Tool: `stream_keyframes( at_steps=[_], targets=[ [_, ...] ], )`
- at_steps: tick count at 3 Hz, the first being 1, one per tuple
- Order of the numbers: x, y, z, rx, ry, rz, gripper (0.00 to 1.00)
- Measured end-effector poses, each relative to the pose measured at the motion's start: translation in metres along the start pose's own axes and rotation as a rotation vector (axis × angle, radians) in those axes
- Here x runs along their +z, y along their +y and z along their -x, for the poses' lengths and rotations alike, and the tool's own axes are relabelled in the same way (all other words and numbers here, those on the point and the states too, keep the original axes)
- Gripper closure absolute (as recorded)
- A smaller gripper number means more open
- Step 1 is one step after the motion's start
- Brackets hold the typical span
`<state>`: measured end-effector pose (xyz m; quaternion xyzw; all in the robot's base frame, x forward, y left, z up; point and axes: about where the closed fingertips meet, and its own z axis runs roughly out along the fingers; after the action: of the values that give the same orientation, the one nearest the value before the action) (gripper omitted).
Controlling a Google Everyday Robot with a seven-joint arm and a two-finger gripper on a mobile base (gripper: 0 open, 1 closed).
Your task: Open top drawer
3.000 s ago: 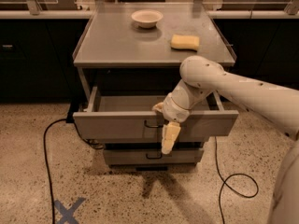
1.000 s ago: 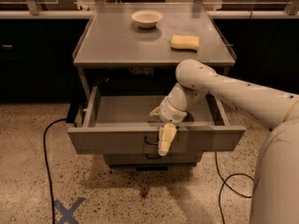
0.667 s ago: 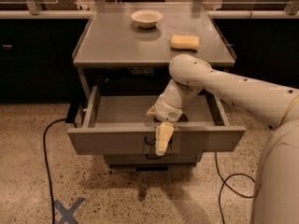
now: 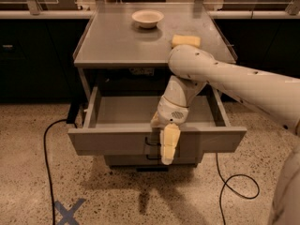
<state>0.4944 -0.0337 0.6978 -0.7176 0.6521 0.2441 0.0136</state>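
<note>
The top drawer (image 4: 108, 142) is a wide grey metal drawer under the grey table top (image 4: 117, 41). It stands pulled far out toward me and its inside is bare. A small dark wire handle (image 4: 150, 145) sits at the centre of its flat front. My gripper (image 4: 169, 145) hangs pointing down over the drawer's front edge, just right of the handle and against the front panel. My white arm reaches in from the right and covers part of the drawer's right half.
A white bowl (image 4: 147, 18) and a yellow sponge (image 4: 186, 41) lie on the table top. A lower grey drawer (image 4: 126, 161) shows beneath, shut. Black cables run over the speckled floor at the left (image 4: 47, 163) and the right (image 4: 239, 182). A blue tape X (image 4: 68, 212) marks the floor.
The top drawer has slid further out toward me since three seconds ago. Within the last second the drawer stays put and my gripper and wrist shift slightly right.
</note>
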Motion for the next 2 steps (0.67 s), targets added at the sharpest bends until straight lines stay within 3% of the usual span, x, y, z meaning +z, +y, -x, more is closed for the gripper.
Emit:
stream_keyframes(
  at_steps=[1, 2],
  targets=[
    [-0.0075, 0.0361, 0.0018, 0.049, 0.007, 0.101, 0.00],
    [-0.0076, 0.0361, 0.0019, 0.049, 0.007, 0.101, 0.00]
  ],
)
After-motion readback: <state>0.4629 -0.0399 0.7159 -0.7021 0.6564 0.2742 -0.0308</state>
